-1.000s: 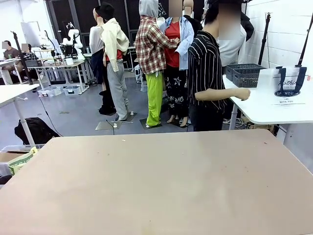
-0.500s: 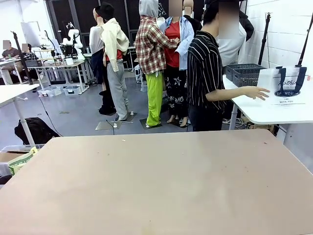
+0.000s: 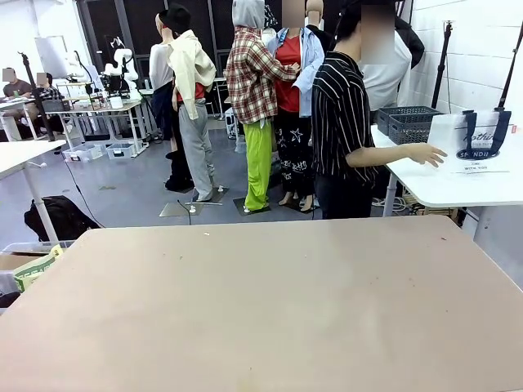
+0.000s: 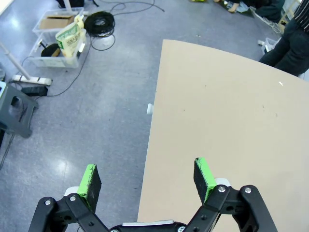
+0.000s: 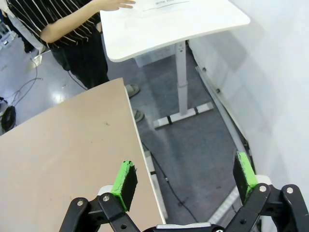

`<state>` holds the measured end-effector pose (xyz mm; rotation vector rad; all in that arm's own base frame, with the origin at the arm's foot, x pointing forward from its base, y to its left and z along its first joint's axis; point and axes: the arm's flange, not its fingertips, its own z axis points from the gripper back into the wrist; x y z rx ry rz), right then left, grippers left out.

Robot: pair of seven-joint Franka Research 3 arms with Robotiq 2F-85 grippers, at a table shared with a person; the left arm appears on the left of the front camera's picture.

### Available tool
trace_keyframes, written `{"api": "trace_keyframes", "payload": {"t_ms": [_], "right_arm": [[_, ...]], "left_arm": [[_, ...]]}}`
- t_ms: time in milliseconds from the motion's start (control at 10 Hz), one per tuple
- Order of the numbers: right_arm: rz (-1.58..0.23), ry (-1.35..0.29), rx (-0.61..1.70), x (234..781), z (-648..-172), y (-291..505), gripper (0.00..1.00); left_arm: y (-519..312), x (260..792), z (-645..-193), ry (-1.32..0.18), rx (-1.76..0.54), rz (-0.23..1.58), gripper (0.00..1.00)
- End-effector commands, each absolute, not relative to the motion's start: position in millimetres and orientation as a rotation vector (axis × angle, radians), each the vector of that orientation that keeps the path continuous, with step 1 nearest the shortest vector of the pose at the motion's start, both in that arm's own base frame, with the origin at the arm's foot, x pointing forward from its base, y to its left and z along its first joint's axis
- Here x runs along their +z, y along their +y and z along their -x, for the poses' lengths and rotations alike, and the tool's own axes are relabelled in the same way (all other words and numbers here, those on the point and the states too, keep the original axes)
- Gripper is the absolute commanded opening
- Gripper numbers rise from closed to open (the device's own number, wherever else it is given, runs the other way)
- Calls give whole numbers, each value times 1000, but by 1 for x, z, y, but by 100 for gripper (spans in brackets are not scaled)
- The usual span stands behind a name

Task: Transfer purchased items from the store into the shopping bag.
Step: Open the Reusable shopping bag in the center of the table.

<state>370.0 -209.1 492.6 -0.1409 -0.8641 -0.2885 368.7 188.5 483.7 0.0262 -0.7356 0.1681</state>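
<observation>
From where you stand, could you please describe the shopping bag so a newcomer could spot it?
Look to the white side table at the far right. The shopping bag sits on it, just past the person's outstretched hand. Unlike the dark grey mesh baskets nearby, it is translucent white with navy handles and dark lettering.

a robotics lab: a bare tan desk (image 3: 270,302) and a white desk (image 3: 458,188) on a grey floor (image 4: 96,96), coiled cables (image 4: 99,21), plastic storage bins (image 4: 63,62), and a tripod stand (image 3: 444,61) by a white brick wall (image 3: 482,41).
</observation>
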Motion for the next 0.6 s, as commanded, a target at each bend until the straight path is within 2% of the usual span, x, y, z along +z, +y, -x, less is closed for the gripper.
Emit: {"api": "trace_keyframes", "payload": {"t_ms": [0,500], "right_arm": [[150,-864,-281,494,-369,-210,100],[150,-864,-281,494,-369,-210,100]], "left_arm": [[192,484,-367,-736,161,-36,100],[192,484,-367,-736,161,-36,100]]}}
